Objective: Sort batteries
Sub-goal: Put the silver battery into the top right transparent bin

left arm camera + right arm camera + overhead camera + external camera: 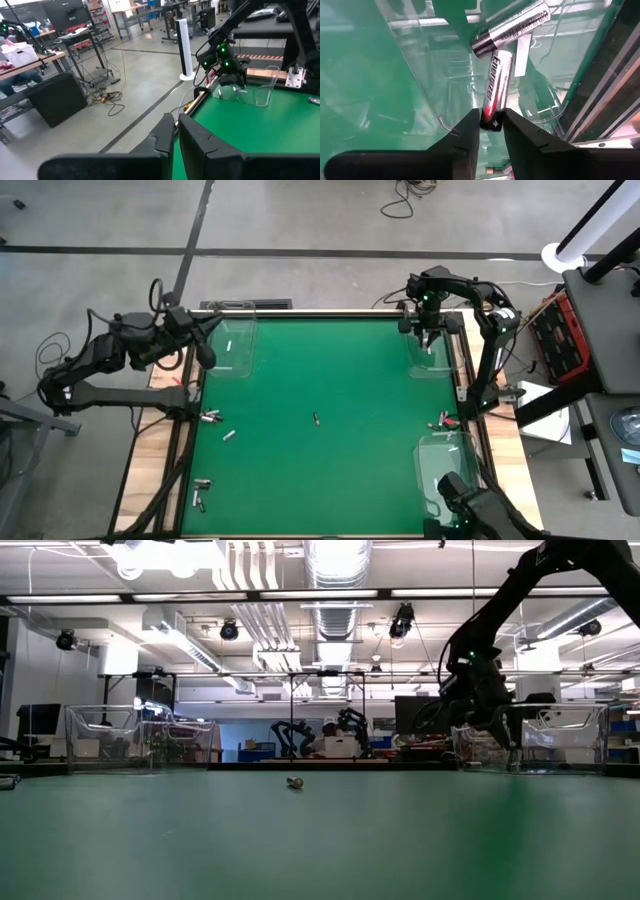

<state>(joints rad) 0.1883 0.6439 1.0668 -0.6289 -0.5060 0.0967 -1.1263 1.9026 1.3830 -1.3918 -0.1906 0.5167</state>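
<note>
**Over the far right tray: Energizer battery in my right gripper**

Between the fingertips of my right gripper [491, 122] I see an Energizer battery [496, 85], pinched at its dark end, over the clear tray [432, 360] at the table's far right corner. Just beyond it, touching its far end, lies a second silver battery [512, 27]. My left gripper [176, 131] waits off the table's far left corner, fingers closed together. One battery [316, 418] sits mid-table, well apart from both grippers.

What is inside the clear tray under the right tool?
One silver battery lies in the clear tray. The right tool grips a second battery above it. The tool hides whatever is below.
</note>
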